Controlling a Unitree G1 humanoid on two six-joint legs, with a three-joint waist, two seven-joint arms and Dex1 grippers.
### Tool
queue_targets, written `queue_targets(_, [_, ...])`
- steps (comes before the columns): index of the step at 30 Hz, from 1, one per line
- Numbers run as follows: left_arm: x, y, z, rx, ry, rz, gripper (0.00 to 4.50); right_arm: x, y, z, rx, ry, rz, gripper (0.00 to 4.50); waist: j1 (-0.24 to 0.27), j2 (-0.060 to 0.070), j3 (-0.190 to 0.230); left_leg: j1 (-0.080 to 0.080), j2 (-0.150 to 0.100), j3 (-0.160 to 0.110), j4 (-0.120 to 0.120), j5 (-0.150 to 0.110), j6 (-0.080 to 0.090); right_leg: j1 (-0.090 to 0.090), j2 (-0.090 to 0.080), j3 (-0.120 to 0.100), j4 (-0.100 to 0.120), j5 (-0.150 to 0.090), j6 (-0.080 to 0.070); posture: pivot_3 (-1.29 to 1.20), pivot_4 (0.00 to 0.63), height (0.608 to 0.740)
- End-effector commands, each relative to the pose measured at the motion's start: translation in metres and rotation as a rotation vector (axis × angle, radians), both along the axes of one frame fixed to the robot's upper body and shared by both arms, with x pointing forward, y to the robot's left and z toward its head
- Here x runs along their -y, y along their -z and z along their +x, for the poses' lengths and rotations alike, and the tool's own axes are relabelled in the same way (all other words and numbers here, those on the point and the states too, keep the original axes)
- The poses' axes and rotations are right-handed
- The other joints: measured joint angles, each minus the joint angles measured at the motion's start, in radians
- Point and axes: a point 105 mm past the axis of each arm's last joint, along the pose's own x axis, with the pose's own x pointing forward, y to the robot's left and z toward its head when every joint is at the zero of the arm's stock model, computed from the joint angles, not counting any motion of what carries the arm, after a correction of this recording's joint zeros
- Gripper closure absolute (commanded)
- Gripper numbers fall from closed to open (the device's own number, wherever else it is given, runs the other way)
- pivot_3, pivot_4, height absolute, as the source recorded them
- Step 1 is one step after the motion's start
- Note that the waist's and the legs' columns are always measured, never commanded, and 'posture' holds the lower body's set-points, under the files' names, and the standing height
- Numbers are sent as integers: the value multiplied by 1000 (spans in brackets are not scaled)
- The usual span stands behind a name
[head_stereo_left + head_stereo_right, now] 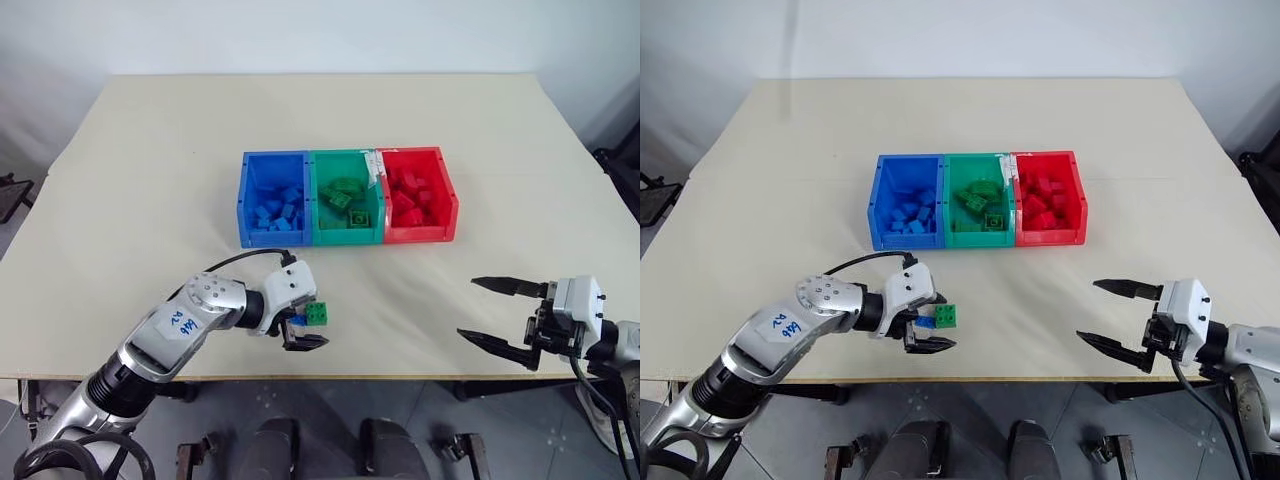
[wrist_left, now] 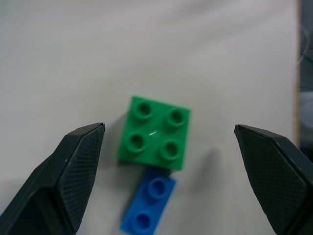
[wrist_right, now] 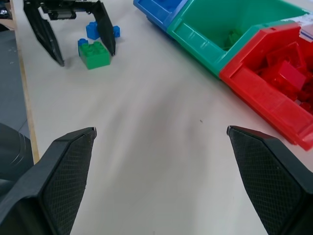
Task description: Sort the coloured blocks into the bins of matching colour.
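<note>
You see the left hand (image 1: 305,325) spread wide and angled down over two loose blocks near the tabletop's (image 1: 150,150) front edge, touching neither. The green block (image 2: 154,132) is square, four studs up, no long axis. The blue block (image 2: 149,205) is a narrow two-stud piece touching the green one's side; in the left wrist view its long axis runs from 7 toward 1 o'clock, pointing at the green block. The bins (image 1: 347,197) sit mid-tabletop at 12 o'clock from these blocks, joined in a row: blue, green, red, each holding blocks. A white label on the left forearm (image 1: 183,324) carries handwriting you cannot read. The right hand (image 1: 503,316) hovers spread and empty at 3 o'clock.
</note>
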Motion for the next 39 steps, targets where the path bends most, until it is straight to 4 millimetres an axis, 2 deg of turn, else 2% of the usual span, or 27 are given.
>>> queue_targets(1, [-5, 3, -3, 21, 11, 36, 0, -2, -10, -1, 37, -8, -2, 21, 0, 0, 0, 0, 0, 0, 0, 0, 0, 0, 0, 0, 0, 0, 0, 0, 150, 740])
queue_targets(8, [-15, 3, 5, 68, -27, 54, 0, -5, -12, 5, 43, -16, 7, 21, -1, 0, 0, 0, 0, 0, 1, 0, 0, 0, 0, 0, 1, 0, 0, 0, 150, 740])
queue_targets(11, [-12, 1, 7, 82, -28, 32, 598, -8, -11, 7, 43, -21, 10, 0, -1, 0, 0, 0, 0, 0, 1, 0, 0, 0, 0, 0, 1, 0, 0, 0, 150, 740])
queue_targets(17, [-11, -2, 10, 97, -27, 17, 2548, -12, -11, 8, 42, -29, 17, 0, 0, 0, 0, 0, 0, 0, 2, 0, 0, 0, 0, 1, 2, 0, 0, 0, 150, 740])
queue_targets(19, [-11, -3, 10, 100, -20, 17, 3059, -13, -10, 8, 42, -29, 20, 0, 0, 0, 0, 0, 0, 0, 2, 0, 0, 0, 0, 1, 2, 0, 0, 0, 150, 740])
queue_targets(23, [-4, -13, 12, 139, 12, -54, 3057, -13, -11, 8, 45, -22, 25, 0, 1, 0, 0, 0, 0, 0, 2, 0, 0, 0, 0, 1, 2, 0, 0, 0, 150, 740])
queue_targets(28, [6, -51, 22, 254, 22, -275, 3057, -9, -24, 9, 85, 45, 90, 0, 0, 0, 0, -1, 0, 0, 3, 0, 0, 0, 0, 0, 2, 0, 0, 0, 150, 740])
queue_targets(31, [3, -86, 42, 351, -51, -410, 3057, -5, -35, 9, 124, 114, 151, 0, 3, 0, 0, -1, 0, -1, 3, 0, 0, 0, 0, -1, 2, 0, 0, 0, 150, 740])
queue_targets(33, [2, -107, 68, 407, -136, -467, 3057, 0, -46, 10, 161, 187, 218, 0, 8, 0, 0, -1, 0, -1, 5, 0, 0, 0, 0, -1, 3, 0, 0, 0, 150, 740])
queue_targets(36, [12, -121, 95, 434, -158, -497, 3057, 4, -54, 11, 192, 255, 281, 0, 12, -1, 0, -1, -2, 0, 6, 1, 1, 1, -1, -1, 3, 1, 2, 0, 150, 740])
queue_targets(39, [25, -131, 110, 436, -128, -523, 3057, 2, -54, 10, 198, 282, 302, 0, 12, -1, 0, -1, -8, 0, 5, 1, 2, 1, -1, -1, 4, 2, 3, 0, 150, 740])
